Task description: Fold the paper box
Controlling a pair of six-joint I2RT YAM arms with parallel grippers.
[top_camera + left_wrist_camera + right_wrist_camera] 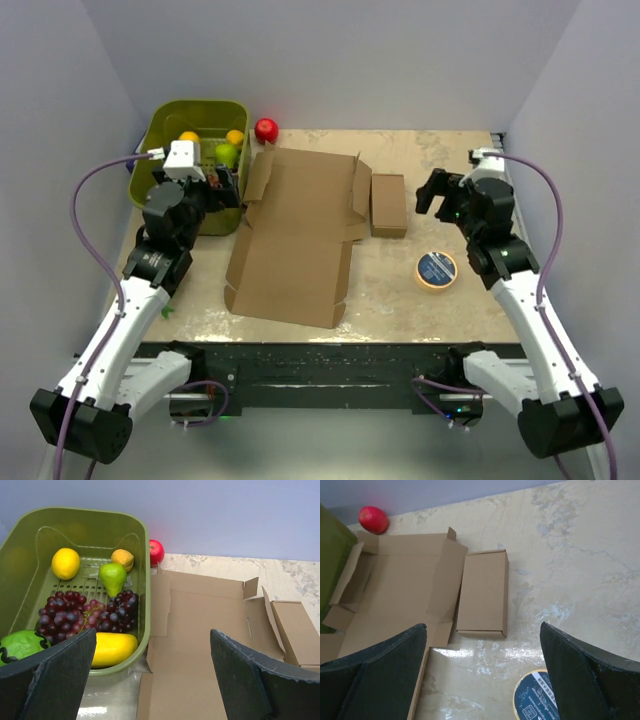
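The paper box (295,235) lies as a flat brown cardboard sheet with flaps in the middle of the table. It also shows in the left wrist view (200,645) and the right wrist view (395,585). My left gripper (222,187) is open and empty, held above the green basket left of the sheet; in its wrist view (152,680) the jaws stand wide apart. My right gripper (432,192) is open and empty, raised over the table right of the sheet; in its wrist view (482,675) the jaws stand wide apart.
A green basket (165,120) of fruit stands at the back left, touching the sheet's left flap. A red apple (266,129) lies behind the sheet. A small closed cardboard box (388,204) lies by its right edge. A tape roll (437,269) lies at the right.
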